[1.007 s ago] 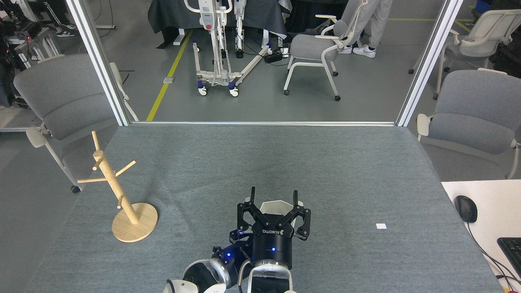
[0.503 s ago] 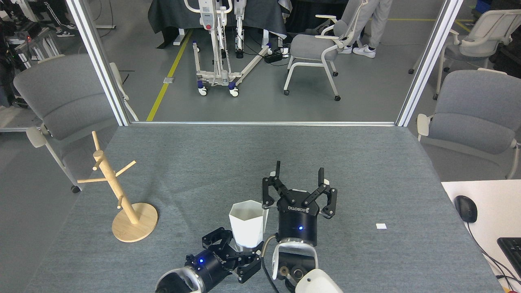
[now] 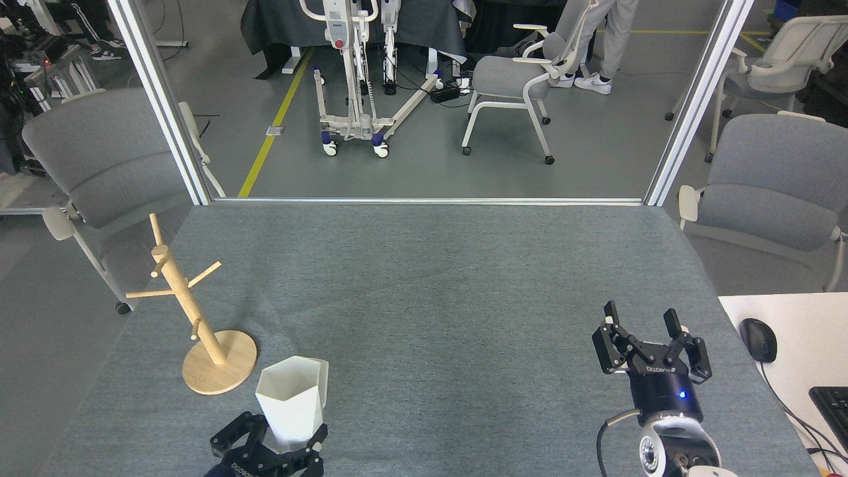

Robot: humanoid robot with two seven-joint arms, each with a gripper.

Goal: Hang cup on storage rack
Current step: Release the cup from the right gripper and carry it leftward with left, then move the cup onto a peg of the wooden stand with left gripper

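The white faceted cup (image 3: 291, 399) is held upright in the air over the table's front left, its small handle (image 3: 322, 383) on the right side. My left gripper (image 3: 286, 438) comes up from the bottom edge and is shut on the cup's lower part. The wooden storage rack (image 3: 199, 318) stands just left of the cup on its round disc base (image 3: 220, 362), its pegs bare. My right gripper (image 3: 644, 317) is at the front right, open and holding nothing, far from the cup.
The grey felt table (image 3: 430, 278) spreads ahead. A white desk (image 3: 788, 358) with a black mouse (image 3: 758, 339) and a keyboard (image 3: 832, 401) adjoins on the right. Grey chairs (image 3: 775, 192) flank the table; a person's legs (image 3: 613, 40) show at the back.
My left gripper has carried the cup leftward, close to the rack's base. My right gripper has swung away from the table's middle to the front right, still open.
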